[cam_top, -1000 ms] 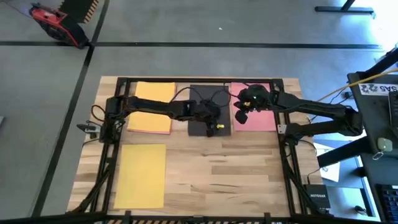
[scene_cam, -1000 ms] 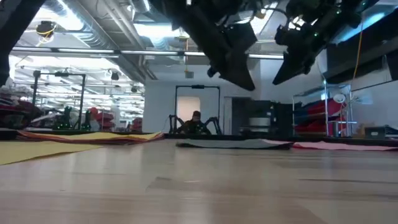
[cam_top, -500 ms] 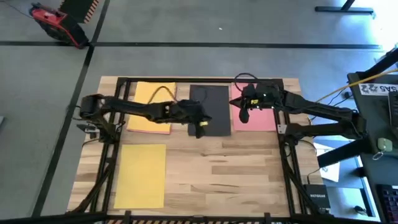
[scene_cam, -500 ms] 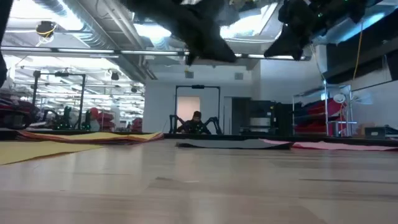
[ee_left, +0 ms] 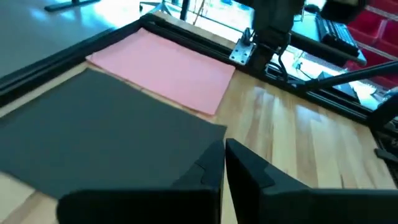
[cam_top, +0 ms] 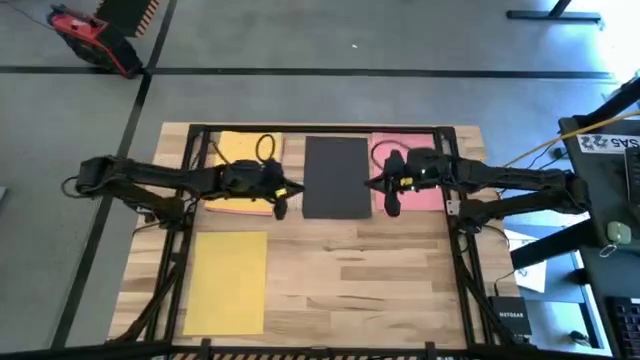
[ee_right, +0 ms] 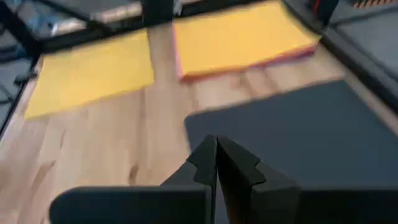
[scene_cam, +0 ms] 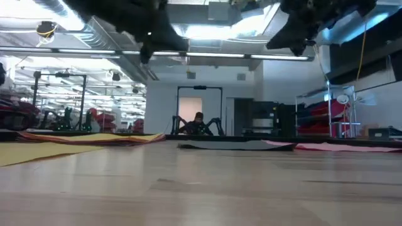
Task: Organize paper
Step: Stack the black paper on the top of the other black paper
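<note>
My left gripper hangs above the bare strip between the yellow-topped stack of thin sheets and the flat matte black sheet, fingers pressed together, empty. My right gripper floats over the near edge of the pink sheet, just beside the black sheet's right edge, jaws closed on nothing. A single yellow sheet lies alone near the front left. The pale wood-plank table is open across the front and right.
</note>
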